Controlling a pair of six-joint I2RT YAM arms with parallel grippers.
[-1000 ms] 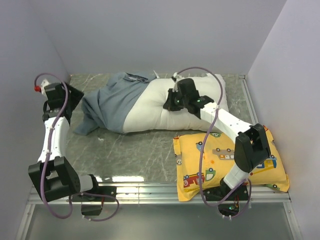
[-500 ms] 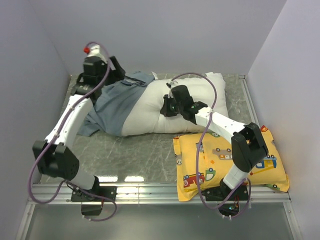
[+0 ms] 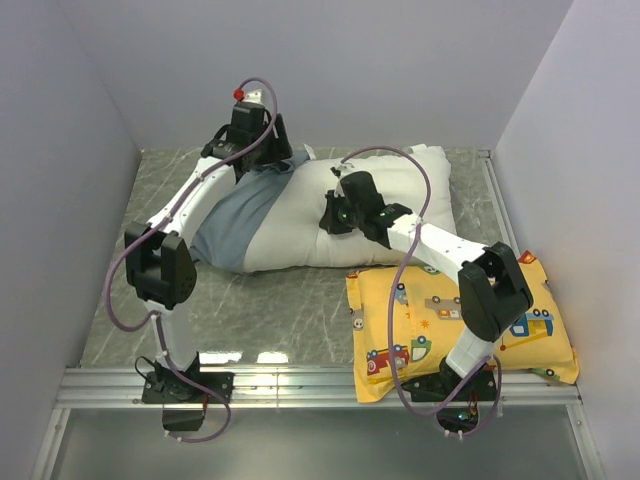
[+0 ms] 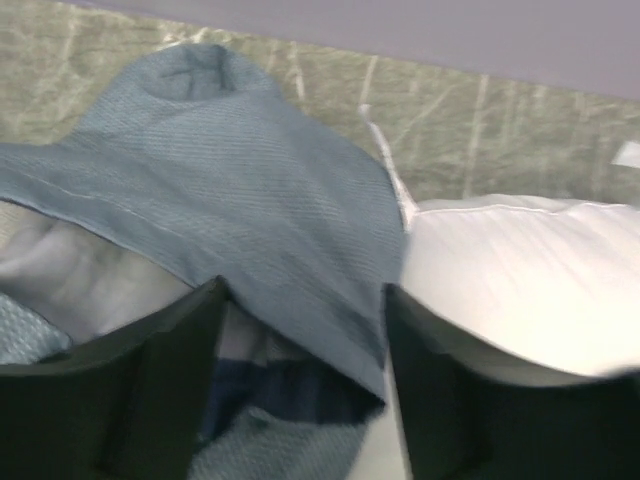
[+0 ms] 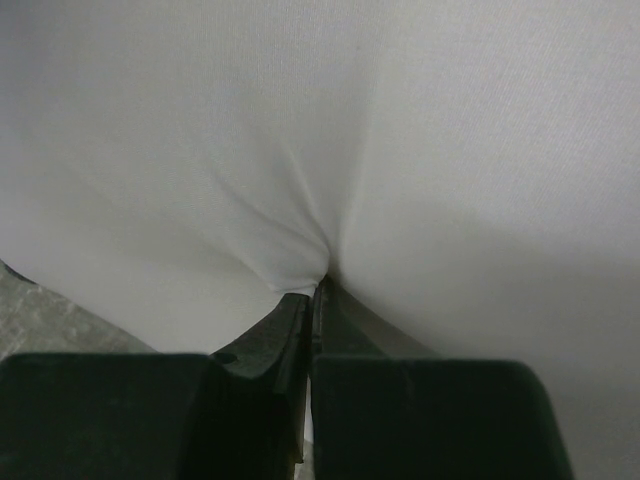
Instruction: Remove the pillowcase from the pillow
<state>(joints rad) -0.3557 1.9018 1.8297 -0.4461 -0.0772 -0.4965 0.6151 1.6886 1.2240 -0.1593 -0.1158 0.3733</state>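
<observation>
The white pillow (image 3: 400, 200) lies across the back of the table. The blue-grey pillowcase (image 3: 235, 215) still covers its left end and is bunched there. My left gripper (image 3: 262, 152) hovers over the back edge of the pillowcase. In the left wrist view it (image 4: 300, 370) is open, its fingers (image 4: 130, 400) straddling a fold of the pillowcase (image 4: 230, 190) next to the bare pillow (image 4: 520, 270). My right gripper (image 3: 330, 215) is shut, pinching a fold of the pillow's white fabric (image 5: 300, 130) at the fingertips, as the right wrist view (image 5: 318, 290) shows.
A yellow pillow printed with cartoon vehicles (image 3: 460, 320) lies at the front right, under my right arm. Grey walls close in the table at the left, back and right. A metal rail (image 3: 300, 385) runs along the front edge.
My left arm has swung from the far left wall to the back, over the pillowcase's back edge. My right gripper has shifted slightly left, still pinching the pillow.
</observation>
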